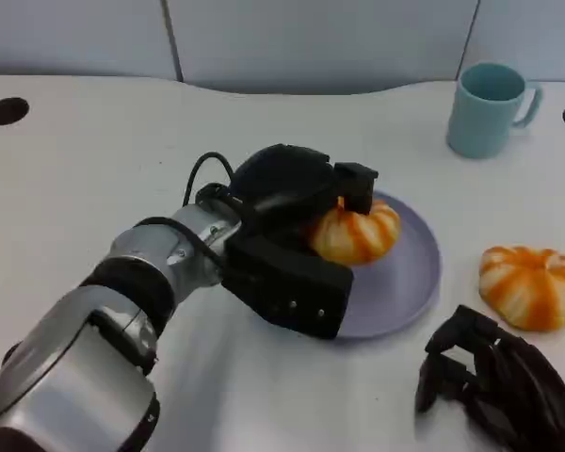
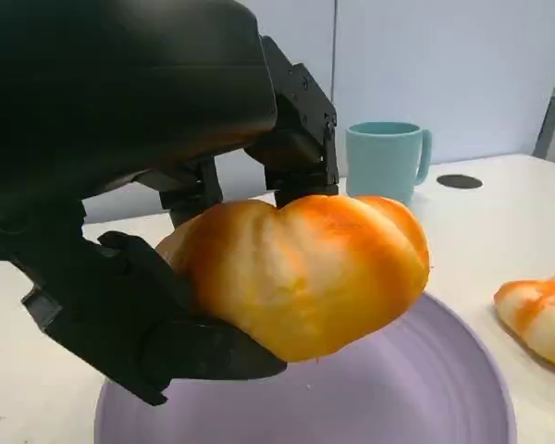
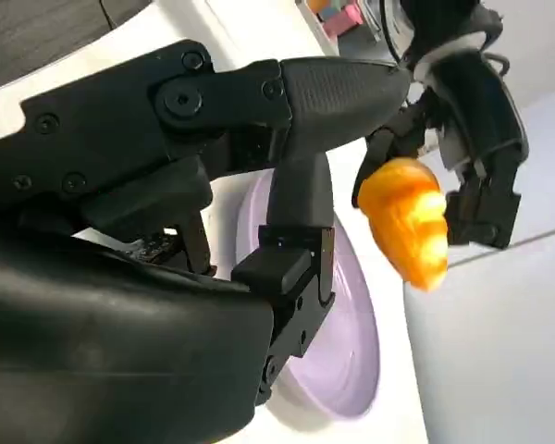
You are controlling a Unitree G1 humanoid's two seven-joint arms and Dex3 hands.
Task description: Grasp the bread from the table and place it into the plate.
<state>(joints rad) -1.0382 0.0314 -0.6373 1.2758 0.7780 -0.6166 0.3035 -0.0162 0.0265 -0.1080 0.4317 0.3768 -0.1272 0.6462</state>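
orange-striped round bread roll (image 1: 355,234): clamped in the black left hand (image 1: 297,240), hanging just above the round lilac plate (image 1: 410,282) mid-tabletop.
right hand (image 1: 499,386): near front edge, fingers curled, holding nothing.
risk: releasing off-centre could roll it over the rim.
count: two rolls, second (image 1: 531,285) near right edge; one plate; one teal mug (image 1: 487,108).

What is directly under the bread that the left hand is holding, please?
The purple plate lies under the held bread, which the left hand grips just above it, apparently not touching. The plate's near left part is hidden behind the hand.
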